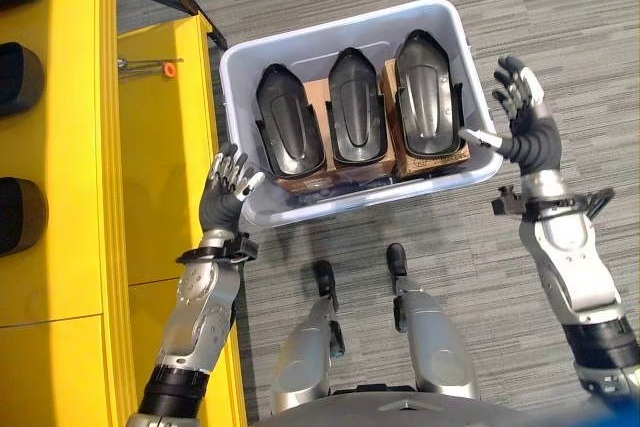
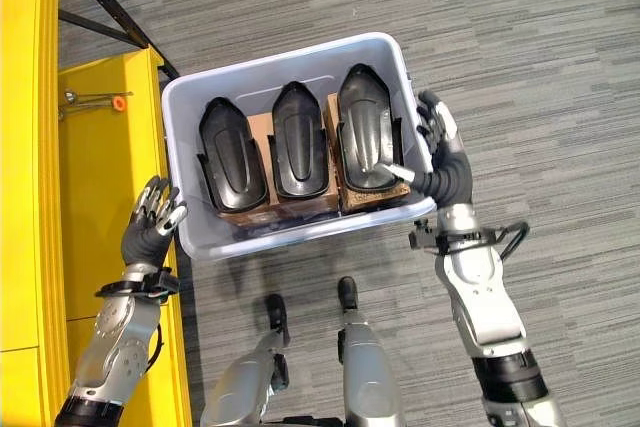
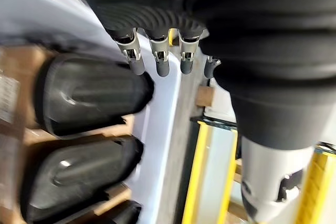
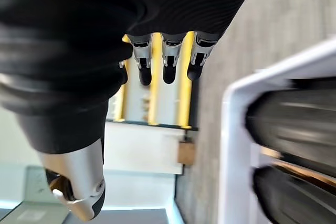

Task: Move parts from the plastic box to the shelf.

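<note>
Left eye view: pale plastic box sitting on grey carpet, holding three black moulded parts side by side on brown cardboard pieces, namely left part, middle part and right part. Left hand reaching up just beside the box's near left corner, fingers relaxed and spread, gripping nothing. Right hand standing apart from the box's right wall, fingers splayed wide, thumb reaching over the rim. Yellow shelf lying along the left side, with a small orange-tipped tool resting on it.

Right eye view: same scene; right hand appearing close against the box's right wall, thumb reaching over the rim toward the right part; contact not determinable. Left hand hanging apart from the box.

Left wrist view: straight dark-tipped fingers pointing along the box's pale wall, parts lying inside.

Right wrist view: fingers extending straight, holding nothing; box rim lying beside them.
</note>
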### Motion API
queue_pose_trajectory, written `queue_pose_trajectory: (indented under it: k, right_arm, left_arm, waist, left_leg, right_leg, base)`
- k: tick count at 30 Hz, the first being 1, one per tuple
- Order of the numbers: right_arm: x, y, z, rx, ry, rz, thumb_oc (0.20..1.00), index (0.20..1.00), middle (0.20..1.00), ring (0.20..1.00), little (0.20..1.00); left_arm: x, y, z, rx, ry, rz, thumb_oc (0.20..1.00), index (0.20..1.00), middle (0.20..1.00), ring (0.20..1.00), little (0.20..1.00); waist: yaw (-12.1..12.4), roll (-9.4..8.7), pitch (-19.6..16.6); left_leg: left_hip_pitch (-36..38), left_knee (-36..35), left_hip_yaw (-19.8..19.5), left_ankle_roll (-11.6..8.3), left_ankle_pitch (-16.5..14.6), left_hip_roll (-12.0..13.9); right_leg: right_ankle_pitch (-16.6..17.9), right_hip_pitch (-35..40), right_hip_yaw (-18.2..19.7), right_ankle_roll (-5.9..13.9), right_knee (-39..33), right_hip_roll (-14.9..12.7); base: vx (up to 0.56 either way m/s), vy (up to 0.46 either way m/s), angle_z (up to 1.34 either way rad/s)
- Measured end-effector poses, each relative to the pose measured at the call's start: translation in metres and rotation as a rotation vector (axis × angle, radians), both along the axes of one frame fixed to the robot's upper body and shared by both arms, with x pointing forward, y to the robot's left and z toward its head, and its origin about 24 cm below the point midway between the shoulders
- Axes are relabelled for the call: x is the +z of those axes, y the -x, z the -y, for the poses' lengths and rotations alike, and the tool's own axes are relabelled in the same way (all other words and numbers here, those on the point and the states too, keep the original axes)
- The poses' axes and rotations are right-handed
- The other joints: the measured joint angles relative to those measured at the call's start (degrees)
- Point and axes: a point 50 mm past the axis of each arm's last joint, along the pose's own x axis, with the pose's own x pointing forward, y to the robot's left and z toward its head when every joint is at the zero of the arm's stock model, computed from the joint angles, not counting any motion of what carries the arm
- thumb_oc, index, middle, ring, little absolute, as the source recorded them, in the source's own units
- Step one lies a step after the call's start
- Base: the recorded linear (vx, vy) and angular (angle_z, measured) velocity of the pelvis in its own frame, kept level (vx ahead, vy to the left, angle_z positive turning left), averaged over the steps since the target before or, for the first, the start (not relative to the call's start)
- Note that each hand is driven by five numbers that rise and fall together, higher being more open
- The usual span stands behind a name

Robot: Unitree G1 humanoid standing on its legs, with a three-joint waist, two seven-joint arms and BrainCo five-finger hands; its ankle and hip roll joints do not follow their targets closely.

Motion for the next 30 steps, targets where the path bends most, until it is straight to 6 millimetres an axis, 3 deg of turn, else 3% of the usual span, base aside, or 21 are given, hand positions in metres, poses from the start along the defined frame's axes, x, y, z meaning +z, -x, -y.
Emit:
queue_pose_trajectory:
  k: [3, 5, 7, 8, 11, 17, 23, 25, 26, 28, 30]
  right_arm:
    - [0.010, -0.009, -0.009, 0.005, -0.006, 0.032, 1.000, 1.000, 1.000, 1.000, 1.000]
    - [0.005, -0.020, -0.011, -0.017, -0.009, 0.001, 1.000, 1.000, 1.000, 1.000, 1.000]
    - [0.009, -0.027, -0.012, -0.041, -0.037, 0.010, 1.000, 1.000, 1.000, 1.000, 1.000]
    - [0.018, -0.035, -0.020, -0.033, -0.034, 0.031, 1.000, 1.000, 1.000, 1.000, 1.000]
    - [0.036, -0.056, -0.025, -0.076, -0.039, 0.053, 1.000, 1.000, 1.000, 1.000, 1.000]
    - [0.031, -0.060, -0.012, -0.179, -0.061, 0.036, 1.000, 1.000, 1.000, 1.000, 1.000]
    - [0.046, -0.063, -0.009, -0.208, -0.071, 0.076, 1.000, 1.000, 1.000, 1.000, 1.000]
    - [0.046, -0.070, -0.005, -0.240, -0.065, 0.057, 1.000, 1.000, 1.000, 1.000, 1.000]
    - [0.039, -0.079, 0.005, -0.296, -0.048, 0.005, 1.000, 1.000, 1.000, 1.000, 1.000]
    - [0.047, -0.085, 0.020, -0.400, 0.063, 0.013, 1.000, 1.000, 1.000, 1.000, 1.000]
    - [0.050, -0.092, 0.017, -0.410, 0.085, 0.004, 1.000, 1.000, 1.000, 1.000, 1.000]
  left_arm:
    - [0.021, -0.013, 0.011, -0.026, 0.008, 0.085, 1.000, 1.000, 1.000, 1.000, 1.000]
    - [0.036, -0.023, 0.025, -0.066, 0.016, 0.141, 1.000, 1.000, 1.000, 1.000, 1.000]
    - [0.051, -0.030, 0.035, -0.090, 0.024, 0.200, 1.000, 1.000, 1.000, 1.000, 1.000]
    - [0.055, -0.033, 0.038, -0.082, 0.031, 0.206, 1.000, 1.000, 1.000, 1.000, 1.000]
    - [0.067, -0.038, 0.054, -0.121, 0.034, 0.249, 1.000, 1.000, 1.000, 1.000, 1.000]
    - [0.062, -0.039, 0.050, -0.094, 0.035, 0.223, 1.000, 1.000, 1.000, 1.000, 1.000]
    - [0.062, -0.038, 0.051, -0.096, 0.037, 0.229, 1.000, 1.000, 1.000, 1.000, 1.000]
    - [0.062, -0.038, 0.052, -0.099, 0.037, 0.227, 1.000, 1.000, 1.000, 1.000, 1.000]
    - [0.061, -0.038, 0.054, -0.108, 0.036, 0.225, 1.000, 1.000, 1.000, 1.000, 1.000]
    - [0.061, -0.037, 0.054, -0.107, 0.036, 0.229, 1.000, 1.000, 1.000, 1.000, 1.000]
    - [0.062, -0.037, 0.054, -0.110, 0.039, 0.237, 1.000, 1.000, 1.000, 1.000, 1.000]
  waist:
    - [0.02, -0.08, 0.07]
    - [0.85, -1.02, 0.91]
    - [1.38, -2.30, 4.10]
    - [1.62, -2.39, 6.52]
    - [4.16, -1.84, 8.34]
    - [4.23, -1.63, 8.47]
    - [3.79, -1.45, 8.35]
    - [4.29, -1.37, 8.38]
    - [4.49, -1.26, 8.36]
    - [4.86, -1.02, 8.38]
    - [4.77, -0.98, 8.36]
  left_leg:
    - [-1.55, 0.18, -0.28, 0.00, 0.02, 0.00]
    - [-2.73, 0.40, -0.37, 0.02, 0.06, 0.04]
    - [-3.91, 0.45, -0.46, 0.07, 0.46, 0.05]
    - [-6.30, 1.10, -0.86, 0.06, 0.50, -0.01]
    - [-12.25, 3.65, -1.26, 0.06, 0.50, -0.22]
    - [-13.93, 4.09, -1.13, 0.47, 0.78, -1.18]
    - [-16.60, 4.17, -1.14, 0.97, 1.96, -1.71]
    - [-18.21, 4.15, -1.09, 1.02, 2.47, -1.95]
    - [-18.66, 4.18, -1.08, 1.05, 2.57, -2.04]
    - [-19.17, 4.16, -1.14, 1.22, 2.70, -2.25]
    - [-19.26, 4.12, -1.10, 1.24, 2.72, -2.35]
  right_leg:
    - [0.33, -1.14, -0.15, -0.02, -0.45, 0.02]
    - [0.43, -2.25, -0.16, -0.01, -0.41, 0.06]
    - [0.80, -3.41, -0.22, -0.01, -0.40, 0.08]
    - [1.11, -5.23, -0.61, -0.21, -0.41, -0.06]
    - [1.11, -11.27, -1.60, -0.22, 2.30, -0.59]
    - [1.05, -13.94, -1.53, -0.30, 4.33, -1.61]
    - [1.84, -16.88, -1.51, -0.50, 4.79, -2.14]
    - [2.01, -18.97, -1.36, -0.50, 5.71, -2.35]
    - [2.02, -19.42, -1.25, -0.51, 5.87, -2.45]
    - [2.02, -20.00, -1.24, -0.51, 6.06, -2.68]
    - [2.00, -20.21, -1.22, -0.49, 6.12, -2.73]
  base:
    - [-0.03, -0.013, 0.03]
    - [-0.04, -0.032, 0.00]
    - [-0.04, -0.031, 0.04]
    - [-0.07, -0.015, 0.11]
    - [-0.10, 0.013, 0.07]
    - [-0.02, 0.009, -0.02]
    - [0.00, 0.002, 0.01]
    - [0.00, 0.000, 0.00]
    - [0.00, 0.000, 0.00]
    - [0.01, 0.014, 0.02]
    - [0.00, 0.000, 0.00]
